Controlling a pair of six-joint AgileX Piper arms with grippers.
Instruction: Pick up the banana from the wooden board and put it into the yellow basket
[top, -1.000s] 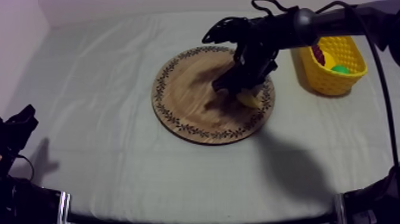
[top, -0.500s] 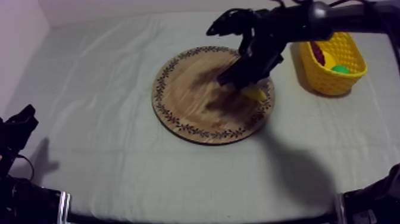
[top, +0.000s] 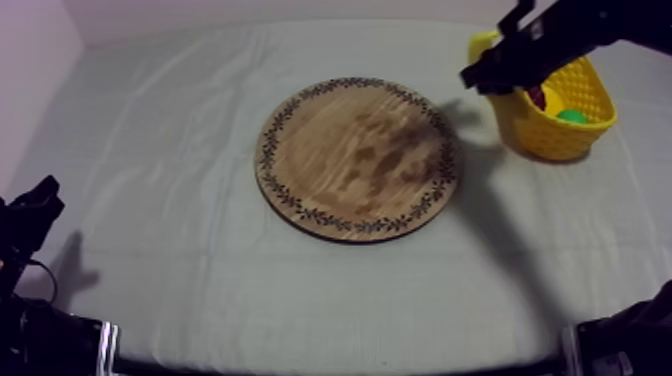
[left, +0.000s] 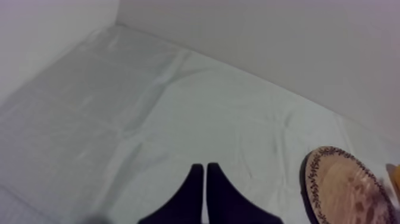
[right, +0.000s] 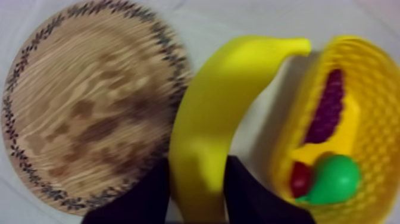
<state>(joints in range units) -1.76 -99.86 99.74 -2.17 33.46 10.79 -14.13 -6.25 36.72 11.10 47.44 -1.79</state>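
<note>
The banana (right: 208, 119) hangs in the air, my right gripper (right: 199, 190) shut on its thick end. It sits between the wooden board (right: 89, 101) and the yellow basket (right: 363, 47), its tip reaching the basket's rim. From above, my right gripper (top: 490, 78) hovers at the left edge of the basket (top: 545, 135), and the board (top: 355, 158) has nothing on it. My left gripper (top: 35, 208) rests low at the table's left. Its fingers (left: 196, 190) lie together as a narrow wedge, shut on nothing.
Inside the basket lie a bunch of grapes (right: 327, 107), a green pear (right: 334, 179) and a small red fruit (right: 300, 179). The board (left: 342, 184) is seen beyond my left gripper, across bare cloth.
My right gripper has lifted the banana off the board's right side and carried it right to the basket's left edge. The board is now bare. The left arm has not moved.
</note>
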